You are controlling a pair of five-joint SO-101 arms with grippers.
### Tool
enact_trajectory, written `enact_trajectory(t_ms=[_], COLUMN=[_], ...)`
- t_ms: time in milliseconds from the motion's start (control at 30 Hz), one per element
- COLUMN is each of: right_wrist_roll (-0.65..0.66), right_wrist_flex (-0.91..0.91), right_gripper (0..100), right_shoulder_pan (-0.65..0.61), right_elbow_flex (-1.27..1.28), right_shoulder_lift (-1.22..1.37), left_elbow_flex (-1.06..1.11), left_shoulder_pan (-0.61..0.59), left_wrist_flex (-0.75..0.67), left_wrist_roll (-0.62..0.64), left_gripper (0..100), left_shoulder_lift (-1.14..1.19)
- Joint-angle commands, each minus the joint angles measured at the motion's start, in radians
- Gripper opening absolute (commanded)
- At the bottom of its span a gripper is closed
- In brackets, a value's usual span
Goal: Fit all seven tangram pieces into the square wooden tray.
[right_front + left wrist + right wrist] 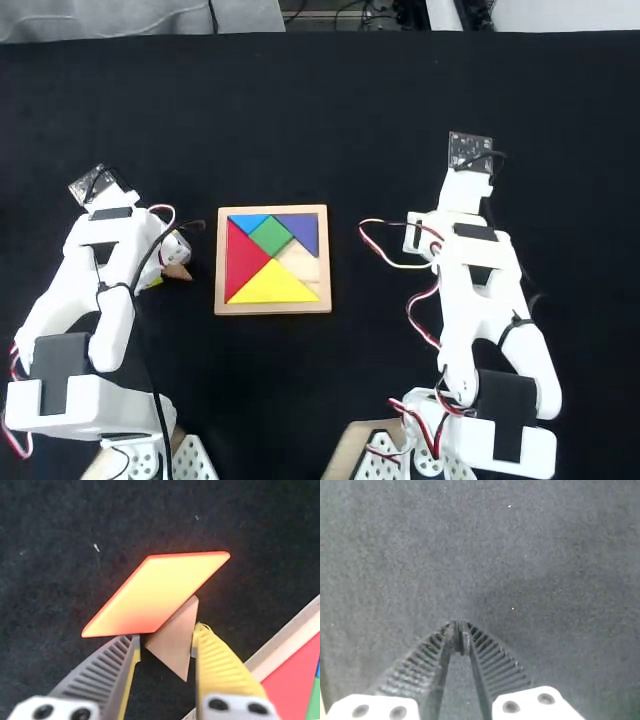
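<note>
L claw [166,635] gripped triangle [175,642]; R claw [457,635] clenched, empty. We advised: lift clear of parallelogram [155,592], lower flat into tray [285,640].

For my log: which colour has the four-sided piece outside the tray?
Orange-yellow piece, best in left wrist view.

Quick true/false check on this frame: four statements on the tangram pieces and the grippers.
1. The left gripper grips the brown triangular piece. True.
2. The orange parallelogram piece sits inside the square wooden tray. False: it lies on the black cloth outside the tray, by the brown piece.
3. The right gripper holds a piece. False: it is shut and empty over the cloth.
4. The large red triangle lies in the tray. True.
</note>
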Motion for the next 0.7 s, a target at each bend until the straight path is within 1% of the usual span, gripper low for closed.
enact_trajectory(t_ms=[0,200,267,367,500,600,667], right_wrist_roll=[0.003,0.003,0.003,0.003,0.003,0.003,0.003], right_wrist_flex=[-0.012,-0.012,-0.012,-0.012,-0.012,-0.012,-0.012], right_gripper=[1.1,1.1,1.1,1.1,1.1,1.1,1.1], right_shoulder_pan=[-0.015,-0.015,-0.015,-0.015,-0.015,-0.012,-0.012], right_elbow_flex=[-0.073,-0.073,-0.073,-0.074,-0.074,-0.074,-0.076], right_shoulder_lift=[-0.048,-0.048,-0.048,-0.048,-0.048,-0.048,-0.048], left_elbow_flex=[-0.038,-0.041,-0.056,-0.116,-0.179,-0.194,-0.189], left_shoulder_pan=[-0.012,0.012,0.038,0.102,0.133,0.139,0.171], left_wrist_flex=[-0.018,-0.011,0.014,0.121,0.230,0.264,0.272], left_wrist_roll=[-0.006,-0.018,-0.091,-0.236,-0.344,-0.442,-0.537], left_gripper=[17,17,17,17,17,17,17], left_shoulder_lift=[-0.002,-0.012,-0.014,-0.037,-0.104,-0.181,-0.244])
